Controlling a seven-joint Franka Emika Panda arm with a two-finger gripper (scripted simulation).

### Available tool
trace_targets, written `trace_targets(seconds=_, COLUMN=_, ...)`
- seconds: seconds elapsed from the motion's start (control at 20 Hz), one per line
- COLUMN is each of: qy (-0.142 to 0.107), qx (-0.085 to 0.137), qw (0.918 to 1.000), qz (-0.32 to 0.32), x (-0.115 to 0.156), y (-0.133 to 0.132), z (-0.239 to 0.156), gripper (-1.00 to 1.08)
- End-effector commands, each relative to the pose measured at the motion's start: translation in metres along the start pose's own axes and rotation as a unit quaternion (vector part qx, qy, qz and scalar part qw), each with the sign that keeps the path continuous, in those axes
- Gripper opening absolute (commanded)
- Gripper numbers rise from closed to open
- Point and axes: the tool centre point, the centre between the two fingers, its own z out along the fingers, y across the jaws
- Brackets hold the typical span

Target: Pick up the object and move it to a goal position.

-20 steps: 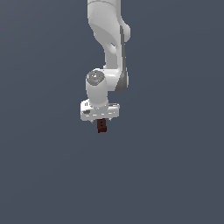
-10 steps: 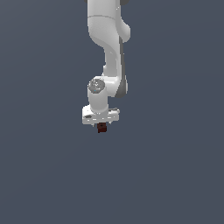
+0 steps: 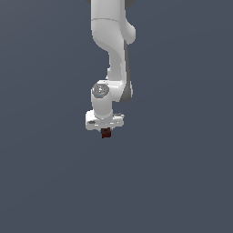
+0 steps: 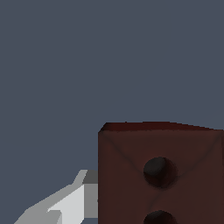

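Note:
The object is a tiny dark red-brown block (image 3: 106, 133) with darker patches. It stands on the surface just under the white gripper (image 3: 105, 132) of the arm, in the middle of the exterior view. The gripper is shut on it and the fingers are mostly hidden behind the block and the hand. In the wrist view the block (image 4: 159, 175) is large and close, with two dark round patches on its face, and one pale grey finger (image 4: 65, 203) shows beside it.
The white arm (image 3: 111, 50) comes down from the top of the exterior view. The background is a plain dark grey-blue surface (image 3: 182, 173) with no other objects in view.
The gripper has moved a little down over the block. The block shows less below the hand than before.

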Motion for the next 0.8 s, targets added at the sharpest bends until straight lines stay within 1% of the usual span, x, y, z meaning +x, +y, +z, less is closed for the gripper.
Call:
trace_targets(seconds=0.0, qy=0.000, qx=0.000, qw=1.0000, qz=0.000, x=0.000, y=0.000, z=0.001, gripper=-1.00)
trace_targets(seconds=0.4, qy=0.000, qx=0.000, qw=1.0000, qz=0.000, x=0.001, y=0.000, z=-0.007, gripper=-1.00)
trace_targets(seconds=0.75, qy=0.000, qx=0.000, qw=1.0000, qz=0.000, x=0.005, y=0.002, z=-0.044, gripper=-1.00)
